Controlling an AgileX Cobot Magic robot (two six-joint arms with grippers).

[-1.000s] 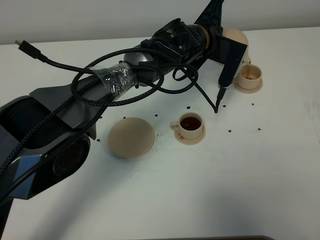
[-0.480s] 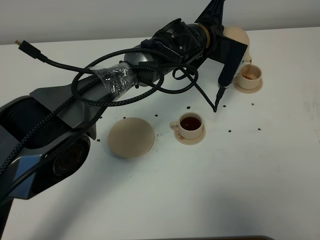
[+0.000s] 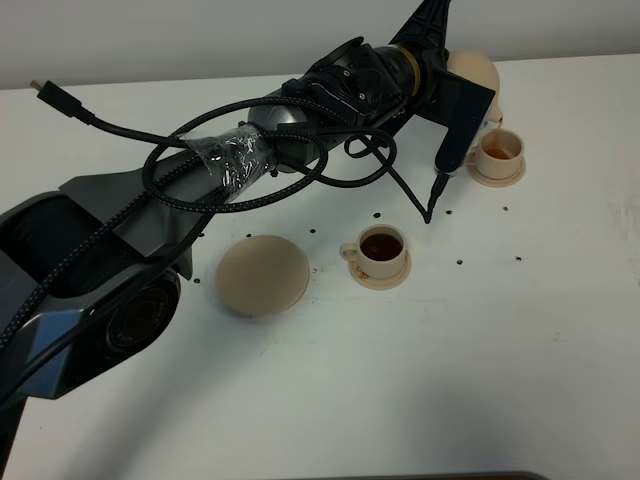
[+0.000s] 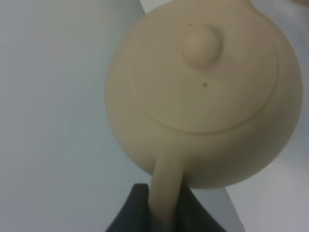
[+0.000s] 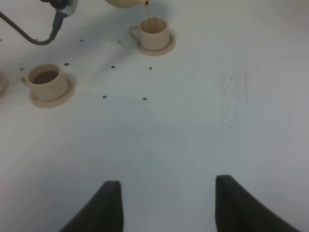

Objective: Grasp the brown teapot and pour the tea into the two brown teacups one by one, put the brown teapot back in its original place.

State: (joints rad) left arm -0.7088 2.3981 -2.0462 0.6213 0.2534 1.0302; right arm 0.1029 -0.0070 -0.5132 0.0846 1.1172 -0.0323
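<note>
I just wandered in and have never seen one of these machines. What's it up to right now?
The left gripper holds the teapot by its handle, tipped over the far cup, and a thin stream of tea runs into it. The near cup already holds dark tea. The wide saucer where the teapot belongs sits bare. The right gripper hangs open, holding nothing.
</note>
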